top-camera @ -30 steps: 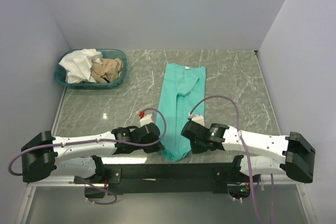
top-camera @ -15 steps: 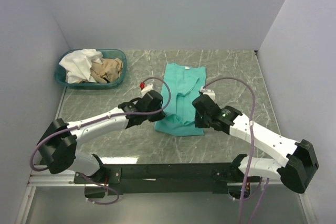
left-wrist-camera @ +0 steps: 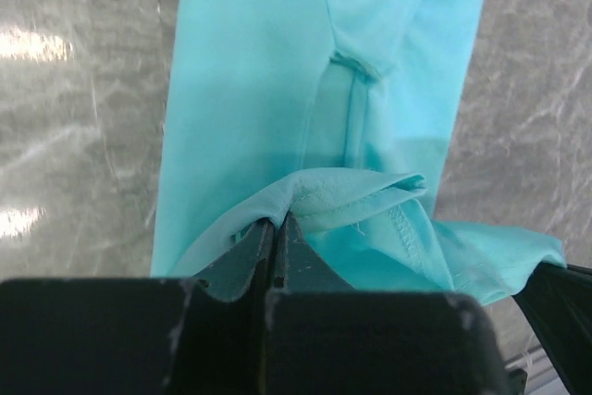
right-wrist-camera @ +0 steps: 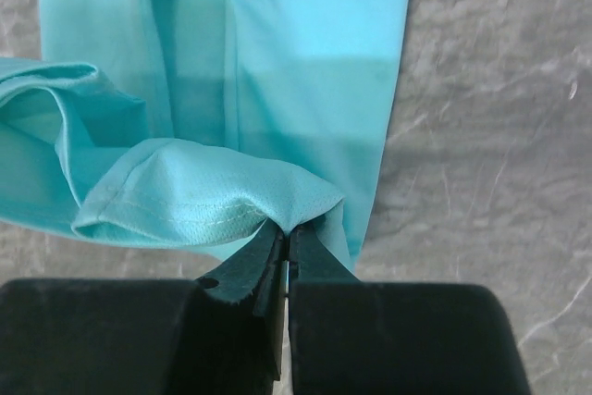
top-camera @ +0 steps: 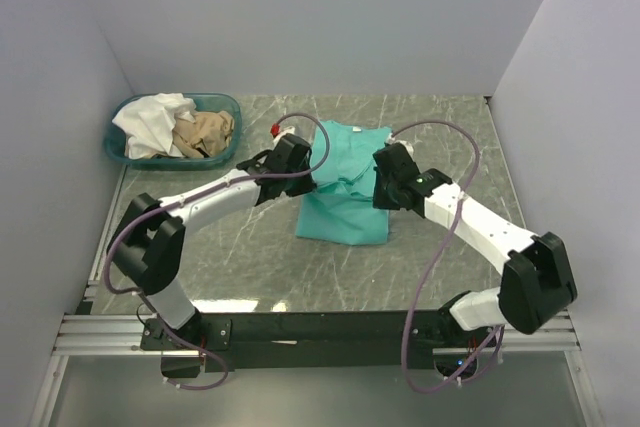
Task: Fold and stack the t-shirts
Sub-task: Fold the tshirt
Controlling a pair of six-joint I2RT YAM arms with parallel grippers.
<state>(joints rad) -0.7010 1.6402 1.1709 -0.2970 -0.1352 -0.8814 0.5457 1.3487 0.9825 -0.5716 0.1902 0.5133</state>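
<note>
The teal-green t-shirt [top-camera: 345,209] lies in the middle of the table, its near end doubled up over the far half. My left gripper [top-camera: 303,173] is shut on the hem corner at the shirt's left side; in the left wrist view the pinched fold [left-wrist-camera: 347,193] bulges just past my left gripper [left-wrist-camera: 276,221]. My right gripper [top-camera: 380,179] is shut on the opposite hem corner, whose stitched edge [right-wrist-camera: 199,193] rises from my right gripper [right-wrist-camera: 287,228] over the flat cloth. A white t-shirt [top-camera: 155,122] and a tan-beige t-shirt [top-camera: 205,131] lie crumpled in the basket.
A shallow teal plastic basket [top-camera: 228,103] stands at the back left corner of the grey marble table [top-camera: 450,137]. White walls close in the left, back and right sides. The black arm rail [top-camera: 320,329] runs along the near edge.
Both grippers have carried the shirt's near hem away from the arm bases toward the collar. The long strip of shirt is now folded about in half.
</note>
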